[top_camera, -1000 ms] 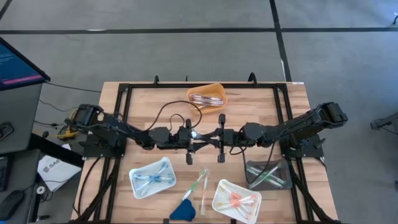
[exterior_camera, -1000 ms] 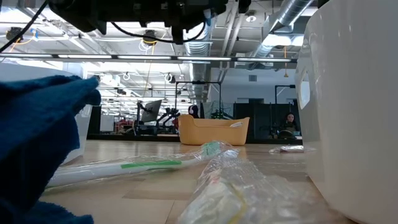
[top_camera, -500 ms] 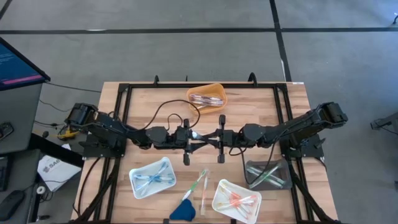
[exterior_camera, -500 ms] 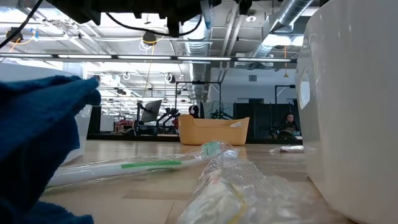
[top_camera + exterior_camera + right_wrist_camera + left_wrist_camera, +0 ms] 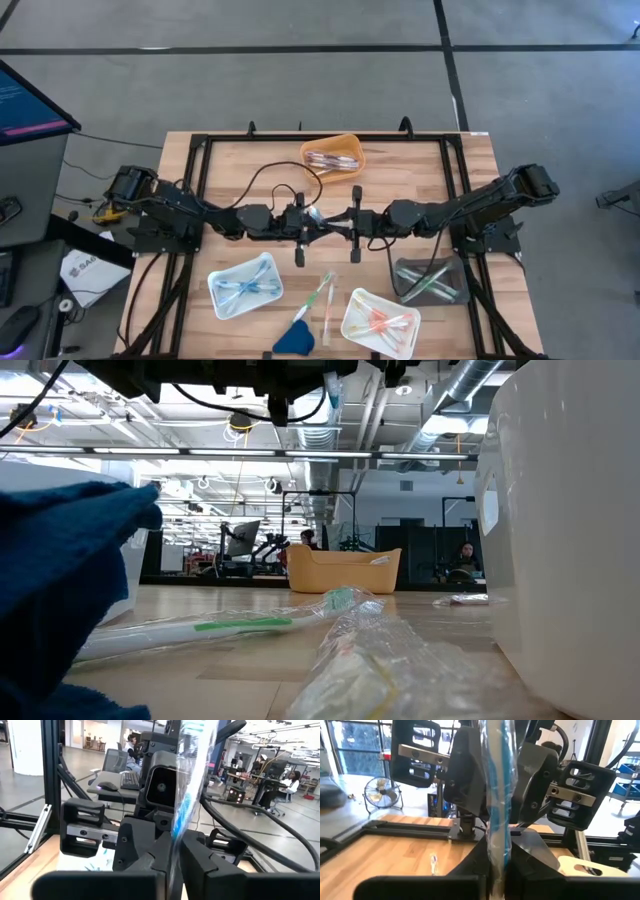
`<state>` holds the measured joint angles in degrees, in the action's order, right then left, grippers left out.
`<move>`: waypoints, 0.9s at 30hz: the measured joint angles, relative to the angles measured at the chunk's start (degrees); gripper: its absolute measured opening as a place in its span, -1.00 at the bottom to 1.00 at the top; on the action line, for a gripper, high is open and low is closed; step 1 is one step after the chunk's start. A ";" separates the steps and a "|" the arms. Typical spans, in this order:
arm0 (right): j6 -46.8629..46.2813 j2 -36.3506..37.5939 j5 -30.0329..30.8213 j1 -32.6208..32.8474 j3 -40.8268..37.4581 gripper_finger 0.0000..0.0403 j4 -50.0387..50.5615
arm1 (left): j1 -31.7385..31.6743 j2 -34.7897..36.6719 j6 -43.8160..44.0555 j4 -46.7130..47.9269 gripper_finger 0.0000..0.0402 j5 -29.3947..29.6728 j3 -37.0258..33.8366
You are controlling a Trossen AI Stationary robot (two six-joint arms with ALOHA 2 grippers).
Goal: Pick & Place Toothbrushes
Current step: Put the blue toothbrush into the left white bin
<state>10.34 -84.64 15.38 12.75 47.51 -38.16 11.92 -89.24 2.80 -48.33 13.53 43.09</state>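
Observation:
A blue toothbrush in a clear wrapper (image 5: pixel 498 795) (image 5: pixel 189 790) stands upright in the air above the table's middle. My left gripper (image 5: pixel 312 221) comes at it from the left and my right gripper (image 5: pixel 342 222) from the right, both level and both shut on it. An orange tray (image 5: pixel 333 155) of wrapped toothbrushes sits at the far side. Near the front stand a white tray with blue ones (image 5: pixel 245 285), a white tray with pink ones (image 5: pixel 380 322) and a dark grey tray with green ones (image 5: pixel 432 280). Two loose toothbrushes (image 5: pixel 323 296) lie between them. My left gripper pinches the wrapped toothbrush between its two fingers at the lower stretch of the stick (image 5: pixel 498 862), coming level from the table's left, fingers across it. The toothbrush rises upright beyond the fingers, clear of the table. My right gripper pinches the same wrapped toothbrush between its two fingers (image 5: pixel 172 855), coming level from the table's right and lying across the stick. The wrapper stands up above the fingers, slightly tilted, lifted clear.
A dark-blue wedge (image 5: pixel 295 338) lies at the front edge and fills the low view's left (image 5: pixel 60 600). A wrapped green toothbrush (image 5: pixel 230 625) lies beside it. A black frame (image 5: pixel 200 150) rims the table. A cable (image 5: pixel 270 180) loops near the left arm.
My left gripper has shut on the wrapped toothbrush that my right gripper holds up. Both hands have stayed where they were, and the toothbrush has kept upright between them.

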 joint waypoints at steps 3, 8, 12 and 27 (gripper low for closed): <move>-1.66 0.02 -0.05 -0.02 0.00 -0.78 0.25 | 0.04 -0.01 1.17 0.87 -0.94 -0.20 0.00; -3.85 2.14 0.15 -0.07 0.02 -0.58 1.66 | 0.33 2.57 3.79 5.87 -0.95 -0.36 0.00; -8.70 5.70 0.13 -0.07 0.00 -0.37 7.07 | 0.68 7.37 7.84 13.89 -0.95 1.23 0.09; -16.40 16.01 -0.27 -0.02 0.00 0.14 24.72 | 4.00 23.57 40.89 56.61 -0.94 0.12 0.02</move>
<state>-6.06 -68.63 15.11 12.73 47.51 -13.44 15.92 -65.68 43.69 8.28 13.65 43.11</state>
